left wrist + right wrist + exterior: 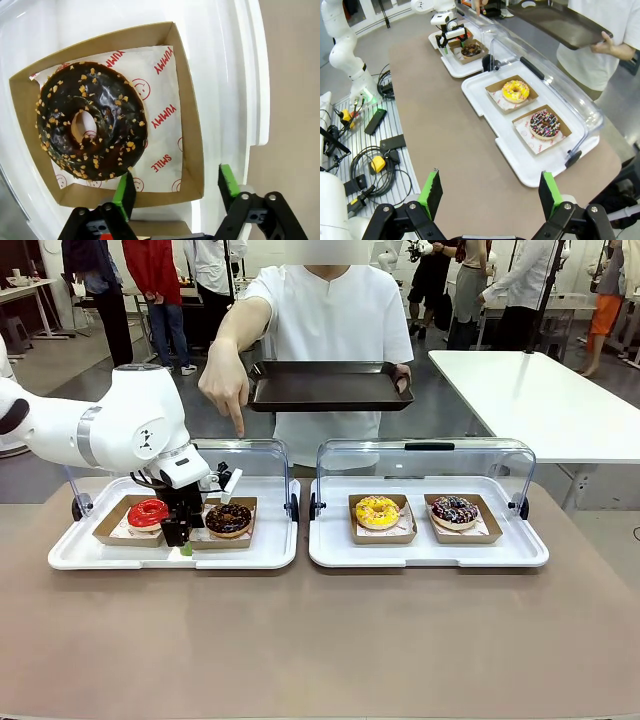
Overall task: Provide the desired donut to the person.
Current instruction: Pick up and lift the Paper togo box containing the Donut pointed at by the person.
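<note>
I'm looking across a brown table (320, 640) in an open hall, with a white table (530, 390) at 2 o'clock. Two white trays sit under raised clear lids (250, 455): the left tray (90, 555) at 9 o'clock, the right tray (430, 558) at 3. At 12 the person (330, 320) holds a dark tray (330, 385) and points a hand (225, 388) downward.

The red donut (148, 512) crowds my left gripper (176, 186) at 9 o'clock. The chocolate donut (229, 518) is at its 3, flat in its cardboard box (192, 140), hole up, round, no long axis.

The left gripper's fingers are apart, straddling the box's corner. My right gripper (490, 192) is spread wide above the table.
</note>
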Robot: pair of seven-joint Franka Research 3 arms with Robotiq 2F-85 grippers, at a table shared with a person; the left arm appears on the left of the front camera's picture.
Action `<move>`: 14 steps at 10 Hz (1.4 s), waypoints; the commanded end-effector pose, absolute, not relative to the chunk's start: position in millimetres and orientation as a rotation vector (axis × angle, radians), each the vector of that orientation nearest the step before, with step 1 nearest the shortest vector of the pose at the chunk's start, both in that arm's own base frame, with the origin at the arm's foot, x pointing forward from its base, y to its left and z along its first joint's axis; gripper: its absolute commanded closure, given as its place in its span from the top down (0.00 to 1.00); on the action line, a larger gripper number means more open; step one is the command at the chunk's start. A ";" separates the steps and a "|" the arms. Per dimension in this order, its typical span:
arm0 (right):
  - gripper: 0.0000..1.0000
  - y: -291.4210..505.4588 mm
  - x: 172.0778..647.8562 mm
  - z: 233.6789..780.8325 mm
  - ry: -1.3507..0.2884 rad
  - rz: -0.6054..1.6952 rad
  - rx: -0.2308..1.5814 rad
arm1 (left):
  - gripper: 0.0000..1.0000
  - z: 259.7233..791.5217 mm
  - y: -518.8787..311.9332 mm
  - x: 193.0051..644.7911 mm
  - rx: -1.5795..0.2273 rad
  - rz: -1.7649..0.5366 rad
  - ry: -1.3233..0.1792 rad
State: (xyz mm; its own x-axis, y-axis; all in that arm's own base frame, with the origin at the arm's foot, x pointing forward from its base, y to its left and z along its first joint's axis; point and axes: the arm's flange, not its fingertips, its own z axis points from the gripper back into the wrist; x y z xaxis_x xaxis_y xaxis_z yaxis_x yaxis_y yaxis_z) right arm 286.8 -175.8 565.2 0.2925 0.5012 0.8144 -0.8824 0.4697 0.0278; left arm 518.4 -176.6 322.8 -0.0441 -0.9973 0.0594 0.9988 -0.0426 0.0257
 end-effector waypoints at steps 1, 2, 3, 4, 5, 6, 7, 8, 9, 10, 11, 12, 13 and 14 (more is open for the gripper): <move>1.00 -176.3 287.7 565.1 -0.860 0.991 0.546 | 0.23 324.1 -179.0 522.5 -0.024 -1.603 -0.068; 1.00 -176.3 287.7 565.1 -0.860 0.991 0.546 | 0.00 324.5 -179.0 522.2 -0.024 -1.606 -0.072; 1.00 -176.3 287.7 565.1 -0.860 0.991 0.546 | 0.00 324.7 -178.7 522.1 -0.024 -1.604 -0.077; 1.00 -176.3 287.7 565.1 -0.860 0.991 0.546 | 0.00 324.8 -178.4 521.9 -0.026 -1.602 -0.079; 1.00 -176.3 287.7 565.1 -0.860 0.991 0.546 | 0.11 325.3 -178.0 521.6 -0.025 -1.602 -0.082; 1.00 -176.3 287.7 565.1 -0.860 0.991 0.546 | 0.02 325.8 -177.9 521.5 -0.024 -1.603 -0.084; 1.00 -176.3 287.7 565.1 -0.860 0.991 0.546 | 0.00 325.6 -177.7 521.2 -0.023 -1.605 -0.081; 1.00 -176.3 287.7 565.1 -0.860 0.991 0.546 | 0.00 325.8 -177.4 520.9 -0.021 -1.608 -0.078; 1.00 -176.3 287.7 565.1 -0.860 0.991 0.546 | 0.00 326.7 -176.9 520.1 -0.018 -1.615 -0.078; 1.00 -176.3 287.7 565.1 -0.860 0.991 0.546 | 0.00 327.2 -176.6 519.4 -0.016 -1.624 -0.076; 1.00 -176.3 287.7 565.1 -0.860 0.991 0.546 | 0.00 327.1 -176.2 518.9 -0.016 -1.635 -0.073; 1.00 -176.3 287.7 565.1 -0.860 0.991 0.546 | 0.00 327.0 -175.9 518.1 -0.016 -1.651 -0.073; 1.00 -176.3 287.7 565.1 -0.860 0.991 0.546 | 0.00 326.8 -175.6 517.3 -0.017 -1.661 -0.072; 1.00 -176.3 287.7 565.1 -0.860 0.991 0.546 | 0.00 327.2 -175.9 515.2 -0.015 -1.677 -0.069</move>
